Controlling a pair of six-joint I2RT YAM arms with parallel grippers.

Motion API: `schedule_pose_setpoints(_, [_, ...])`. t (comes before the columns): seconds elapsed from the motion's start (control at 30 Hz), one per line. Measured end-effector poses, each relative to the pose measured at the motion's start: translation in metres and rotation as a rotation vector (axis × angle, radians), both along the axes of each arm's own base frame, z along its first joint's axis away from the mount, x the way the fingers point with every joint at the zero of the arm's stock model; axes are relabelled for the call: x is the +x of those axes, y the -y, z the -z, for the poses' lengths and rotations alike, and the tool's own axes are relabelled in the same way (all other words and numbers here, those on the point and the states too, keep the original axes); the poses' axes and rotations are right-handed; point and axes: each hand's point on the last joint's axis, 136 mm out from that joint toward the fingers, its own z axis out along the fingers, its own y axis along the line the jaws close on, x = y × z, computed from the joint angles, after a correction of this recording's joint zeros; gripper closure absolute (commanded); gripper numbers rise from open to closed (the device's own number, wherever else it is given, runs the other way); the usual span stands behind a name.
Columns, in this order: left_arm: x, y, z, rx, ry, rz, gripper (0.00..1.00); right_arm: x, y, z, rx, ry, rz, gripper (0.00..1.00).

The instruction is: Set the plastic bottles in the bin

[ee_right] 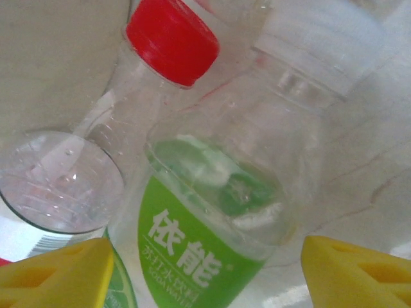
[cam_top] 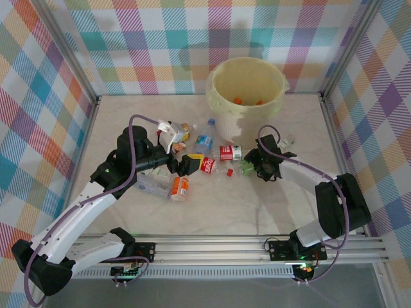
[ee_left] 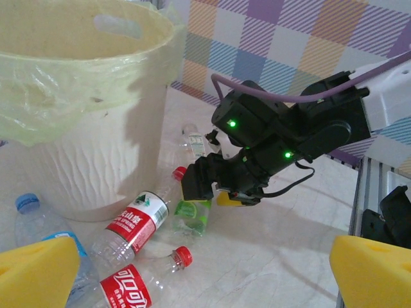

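The right gripper [ee_left: 212,192] is partly open, its yellow pads [ee_right: 54,276] on either side of a green-labelled bottle [ee_right: 205,244] that lies on the table [cam_top: 257,212]. I cannot tell whether the pads press on it yet. A red-capped bottle [ee_right: 170,38] lies touching the green one on its far side.

The left gripper [cam_top: 187,164] stands wide open and holds nothing. It hangs over a cola bottle [cam_top: 207,165], with a red-labelled bottle [cam_top: 230,152] just right of that.

The other plastic bottles [cam_top: 180,188] lie scattered in the middle of the table, between the two arms. Among them, a blue-capped bottle [cam_top: 205,138] lies nearest the bin [cam_top: 215,83]. The bin stands at the far side, right of centre, lined with a thin bag, with orange caps [cam_top: 237,99] showing inside.
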Motion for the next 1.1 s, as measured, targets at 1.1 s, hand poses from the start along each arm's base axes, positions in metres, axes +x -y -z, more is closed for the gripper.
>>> schedule_pose_setpoints(1.1, [0.0, 0.002, 0.001, 0.001, -0.006, 0.009, 0.0, -0.017, 0.032, -0.014, -0.022, 0.067, 0.059, 0.24])
